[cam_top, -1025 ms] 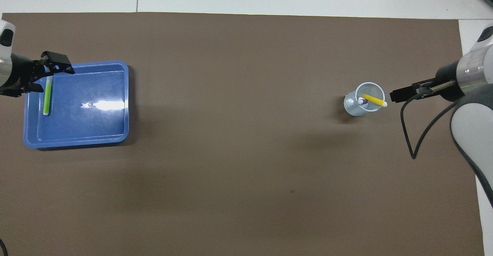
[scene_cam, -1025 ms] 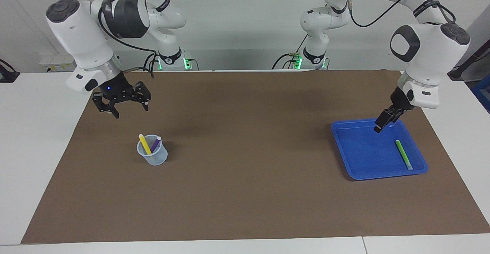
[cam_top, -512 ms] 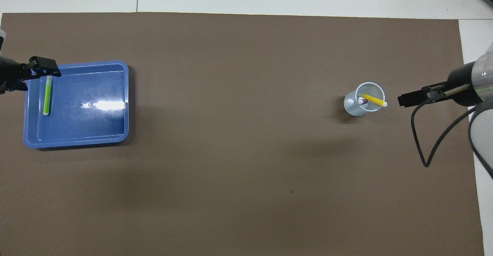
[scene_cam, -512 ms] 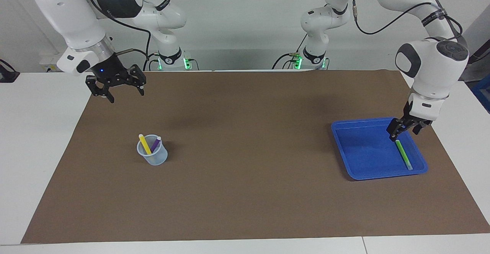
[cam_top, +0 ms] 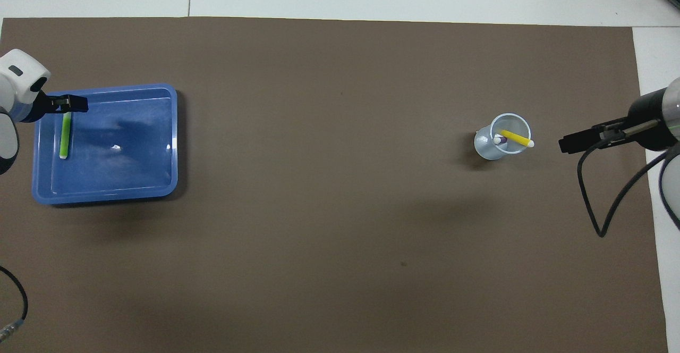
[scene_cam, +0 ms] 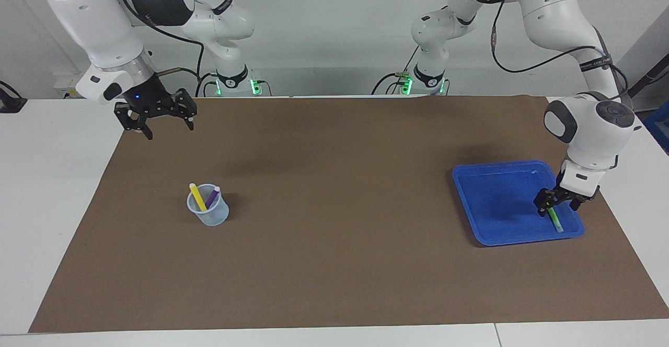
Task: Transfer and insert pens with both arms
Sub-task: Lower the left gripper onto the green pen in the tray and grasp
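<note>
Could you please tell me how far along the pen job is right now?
Done: yellow pen and purple pen stand in the cup. In hand: the open left pincer is down over the green pen in the blue tray. Left: transfer and insertion. The open right pincer waits.

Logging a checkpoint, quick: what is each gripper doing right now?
Left gripper: open, down over the green pen in the blue tray, not gripping it.
Right gripper: open, empty, over the brown mat.
</note>
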Tool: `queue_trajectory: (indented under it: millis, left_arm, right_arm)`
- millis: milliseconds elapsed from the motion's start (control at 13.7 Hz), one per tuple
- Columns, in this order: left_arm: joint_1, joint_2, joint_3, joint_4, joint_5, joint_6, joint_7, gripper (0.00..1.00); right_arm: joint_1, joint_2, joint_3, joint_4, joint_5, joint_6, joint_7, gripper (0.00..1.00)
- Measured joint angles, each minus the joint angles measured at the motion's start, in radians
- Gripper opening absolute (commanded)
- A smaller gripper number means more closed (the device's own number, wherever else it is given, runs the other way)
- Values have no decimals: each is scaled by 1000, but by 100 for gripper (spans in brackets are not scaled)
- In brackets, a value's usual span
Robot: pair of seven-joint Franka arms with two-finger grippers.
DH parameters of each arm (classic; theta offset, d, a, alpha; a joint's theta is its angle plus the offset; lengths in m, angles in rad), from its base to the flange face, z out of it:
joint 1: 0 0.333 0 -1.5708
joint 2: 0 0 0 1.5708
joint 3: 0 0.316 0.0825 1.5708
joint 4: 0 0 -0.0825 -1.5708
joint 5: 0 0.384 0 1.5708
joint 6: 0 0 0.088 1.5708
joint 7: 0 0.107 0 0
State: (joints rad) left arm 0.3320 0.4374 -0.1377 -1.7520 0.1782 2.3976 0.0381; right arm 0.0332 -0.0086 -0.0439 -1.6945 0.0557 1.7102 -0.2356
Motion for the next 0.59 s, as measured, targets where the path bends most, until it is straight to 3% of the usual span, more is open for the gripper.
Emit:
queue_trajectory:
  millis: [586]
  left_arm:
    - [42, 39, -2, -36, 0, 64, 2, 100]
  right_arm:
    - [0, 0, 2, 0, -1, -12, 29, 100]
